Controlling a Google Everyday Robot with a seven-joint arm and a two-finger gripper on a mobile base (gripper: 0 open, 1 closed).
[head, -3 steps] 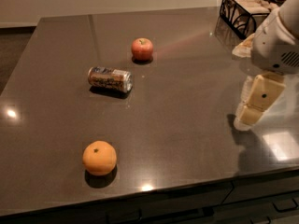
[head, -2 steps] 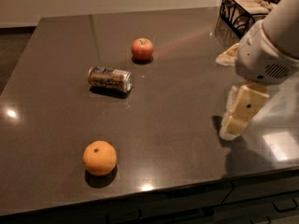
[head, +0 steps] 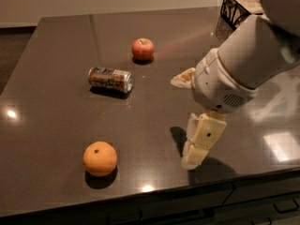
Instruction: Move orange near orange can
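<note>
The orange (head: 100,158) sits on the dark table (head: 56,64) near its front edge, left of centre. The orange can (head: 110,79) lies on its side further back, well apart from the orange. My gripper (head: 200,142) hangs low over the table at the front right, to the right of the orange and clear of it, holding nothing that I can see. The white arm (head: 248,60) reaches in from the upper right.
A reddish apple (head: 142,49) stands behind the can. A black wire basket (head: 234,8) is at the back right corner. The table's front edge runs just below the orange and the gripper.
The arm has swung left and toward the front of the table, bringing the gripper closer to the orange. The orange, can and apple have not moved.
</note>
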